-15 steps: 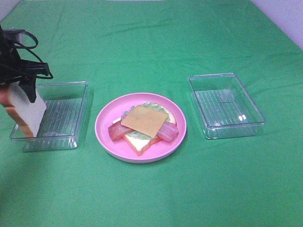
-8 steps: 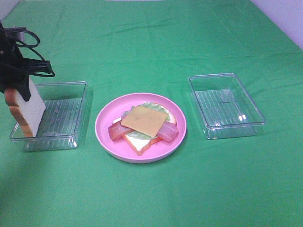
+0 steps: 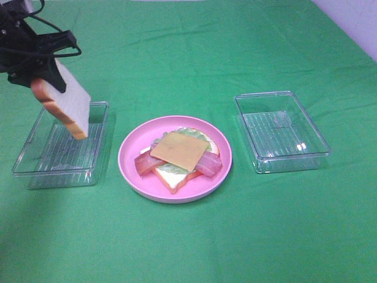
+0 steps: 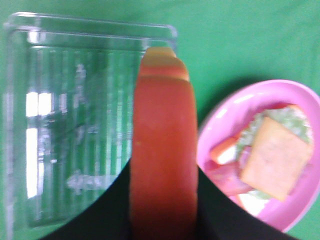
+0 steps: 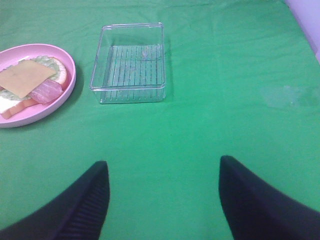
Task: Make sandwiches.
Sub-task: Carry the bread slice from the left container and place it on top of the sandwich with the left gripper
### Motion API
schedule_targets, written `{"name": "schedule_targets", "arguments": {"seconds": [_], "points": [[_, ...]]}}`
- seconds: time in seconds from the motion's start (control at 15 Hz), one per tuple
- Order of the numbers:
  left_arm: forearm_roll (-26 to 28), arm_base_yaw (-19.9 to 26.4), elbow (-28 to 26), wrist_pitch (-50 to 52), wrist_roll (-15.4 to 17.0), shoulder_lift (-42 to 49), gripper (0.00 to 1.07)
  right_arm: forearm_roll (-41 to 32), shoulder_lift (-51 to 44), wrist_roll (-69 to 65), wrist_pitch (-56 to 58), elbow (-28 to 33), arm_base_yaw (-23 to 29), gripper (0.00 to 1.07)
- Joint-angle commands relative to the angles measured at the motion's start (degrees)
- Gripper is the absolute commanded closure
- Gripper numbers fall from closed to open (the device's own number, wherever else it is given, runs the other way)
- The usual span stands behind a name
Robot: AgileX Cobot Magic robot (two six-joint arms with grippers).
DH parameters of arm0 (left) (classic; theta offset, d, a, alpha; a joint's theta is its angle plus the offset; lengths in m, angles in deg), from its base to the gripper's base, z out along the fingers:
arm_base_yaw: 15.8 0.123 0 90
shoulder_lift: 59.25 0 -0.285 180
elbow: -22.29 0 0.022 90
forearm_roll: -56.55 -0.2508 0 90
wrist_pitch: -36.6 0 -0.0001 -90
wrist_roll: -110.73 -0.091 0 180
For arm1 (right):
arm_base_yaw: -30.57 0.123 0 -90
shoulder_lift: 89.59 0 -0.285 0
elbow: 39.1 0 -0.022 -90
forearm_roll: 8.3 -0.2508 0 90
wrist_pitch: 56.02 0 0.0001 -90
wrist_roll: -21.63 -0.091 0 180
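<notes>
A white bread slice (image 3: 68,106) with orange-brown crust hangs tilted above the left clear tray (image 3: 59,154), and my left gripper (image 3: 46,72) is shut on its upper end. The left wrist view shows its crust edge (image 4: 162,150) between the dark fingers. On the pink plate (image 3: 131,159) lies the open sandwich: a bottom bread slice (image 3: 175,180), lettuce, bacon strips (image 3: 147,163) and a yellow cheese slice (image 3: 179,148) on top. My right gripper (image 5: 162,200) stands open over bare cloth, far to the side of the plate (image 5: 70,75).
A second clear tray (image 3: 281,131) stands right of the plate, with nothing in it; it also shows in the right wrist view (image 5: 129,62). Green cloth covers the whole table. A pale wall edge shows at the far right corner.
My left gripper has lifted the bread slice up out of the left tray and carried it up and to the right, toward the plate. The plate and both trays have not moved.
</notes>
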Motion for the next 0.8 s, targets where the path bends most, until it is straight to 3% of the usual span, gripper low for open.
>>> {"name": "schedule_targets", "arguments": {"seconds": [0.07, 0.13, 0.27, 0.53, 0.8], "points": [[6.30, -0.06, 0.00, 0.74, -4.53, 0.69, 1.07, -0.17, -0.40, 0.29, -0.34, 0.06, -0.46, 0.47], [18.56, -0.86, 0.17, 0.74, -13.69, 0.69, 1.07, -0.17, -0.40, 0.29, -0.34, 0.06, -0.46, 0.47], [26.93, -4.35, 0.17, 1.49, -21.37, 0.40, 1.07, -0.17, -0.40, 0.29, -0.34, 0.06, -0.46, 0.47], [31.34, -12.89, 0.17, 6.42, -22.17, -4.07, 1.07, -0.17, -0.40, 0.29, -0.34, 0.06, -0.46, 0.47], [31.74, -17.93, 0.17, 8.88, -21.94, -9.68, 1.07, -0.17, -0.40, 0.29, -0.34, 0.06, -0.46, 0.47]]}}
